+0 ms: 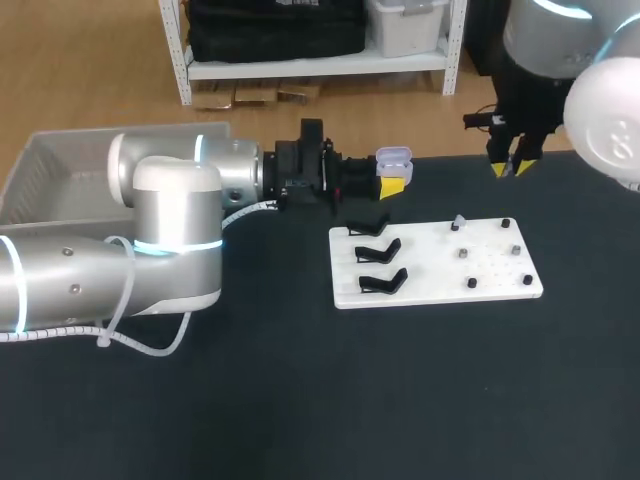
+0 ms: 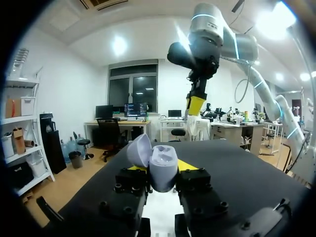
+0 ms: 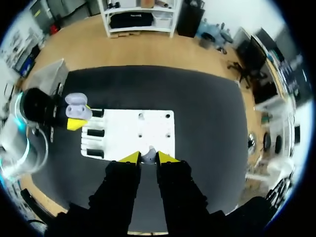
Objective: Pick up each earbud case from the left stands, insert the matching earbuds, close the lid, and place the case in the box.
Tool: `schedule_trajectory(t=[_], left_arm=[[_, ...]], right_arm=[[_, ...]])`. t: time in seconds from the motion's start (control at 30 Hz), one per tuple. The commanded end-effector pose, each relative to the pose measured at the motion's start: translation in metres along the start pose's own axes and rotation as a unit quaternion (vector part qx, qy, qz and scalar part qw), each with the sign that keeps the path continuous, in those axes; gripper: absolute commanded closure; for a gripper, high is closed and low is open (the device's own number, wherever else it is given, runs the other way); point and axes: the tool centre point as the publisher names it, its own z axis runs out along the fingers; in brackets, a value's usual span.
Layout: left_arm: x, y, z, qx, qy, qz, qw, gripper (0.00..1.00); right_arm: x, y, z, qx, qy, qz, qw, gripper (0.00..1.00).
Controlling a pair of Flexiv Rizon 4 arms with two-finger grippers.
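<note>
the left arm lies low across the desk, and its tool pinches the pale earbud case from two sides, just behind the far left corner of the white board. in the left wrist view the case sits upright between the two fingers, its lid swung open and tipped back to one side, the hollow inside facing up.

the right arm comes in from the far right corner, and its tool hangs above the desk's far edge, behind the board's right end, well apart from the case. in the right wrist view its yellow tips stand close together with a small pale earbud filling the gap between them, so it looks pinched on that earbud.

on the board's left part stand three black stands in a column, all bare. its right part carries small dark pegs, and one pale bit stands near the far edge. a grey box rests at the desk's far left, partly hidden by the left arm.
</note>
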Motion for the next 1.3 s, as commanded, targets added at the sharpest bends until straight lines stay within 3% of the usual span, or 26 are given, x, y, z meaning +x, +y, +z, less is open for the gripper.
schedule_trajectory(t=[0.03, 0.17, 0.3, 0.47, 0.57, 1.1, 1.3], left_arm=[[0.0, 0.002, 0.001, 0.002, 0.001, -0.001, 1.0, 1.0], [0.0, 0.002, 0.001, 0.002, 0.001, -0.001, 1.0, 1.0], [0.0, 0.002, 0.001, 0.002, 0.001, -0.001, 1.0, 1.0], [0.0, 0.002, 0.001, 0.002, 0.001, -0.001, 1.0, 1.0], [0.0, 0.002, 0.001, 0.002, 0.001, -0.001, 1.0, 1.0], [0.0, 0.002, 0.001, 0.002, 0.001, -0.001, 1.0, 1.0], [0.0, 0.002, 0.001, 0.002, 0.001, -0.001, 1.0, 1.0]], right_arm=[[-0.009, 0.027, 0.002, 0.047, 0.006, 0.138, 0.989, 1.0], [-0.011, 0.044, 0.001, 0.041, -0.032, 0.25, 0.967, 1.0], [-0.019, 0.067, 0.0, 0.039, -0.058, 0.265, 0.962, 1.0], [-0.028, 0.092, -0.006, 0.013, -0.062, 0.241, 0.969, 1.0], [-0.031, 0.106, -0.011, -0.009, -0.042, 0.185, 0.982, 1.0], [-0.031, 0.106, -0.011, -0.009, -0.042, 0.185, 0.982, 1.0], [-0.035, 0.111, -0.003, 0.012, -0.029, 0.183, 0.983, 1.0]])
